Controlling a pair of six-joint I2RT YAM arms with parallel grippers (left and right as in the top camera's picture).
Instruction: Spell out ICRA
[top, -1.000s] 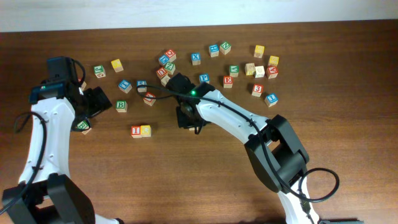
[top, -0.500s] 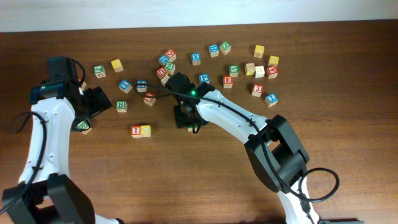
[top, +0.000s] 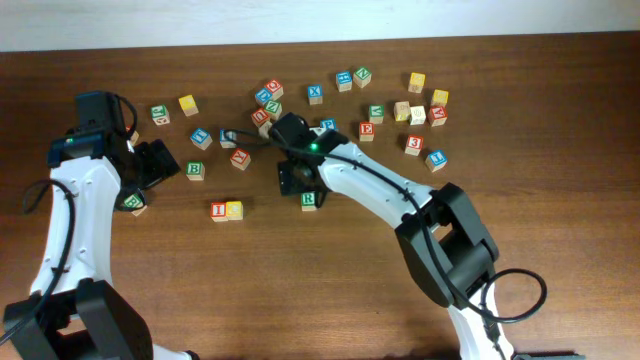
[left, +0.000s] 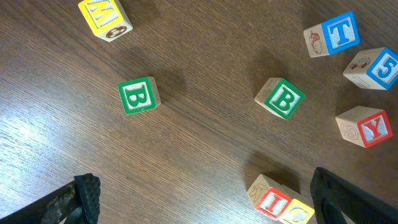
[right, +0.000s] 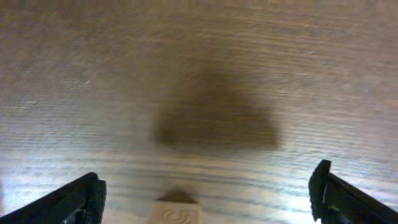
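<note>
Overhead view: right pincer (top: 293, 180), wide open and empty, hung just beyond the green R cube (top: 309, 199), which sat right of, and apart from, the touching I cube (top: 219, 211) and yellow C cube (top: 234, 210). Left pincer (top: 160, 163) gaped empty. Step in hand: placing R; next, probably, nudging it leftward against C.

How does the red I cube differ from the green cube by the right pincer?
The I cube is printed red, the R cube green. The I cube touches a yellow cube; the R cube stands alone beside the open right pincer. Both are small wooden cubes resting unheld on the table.
</note>
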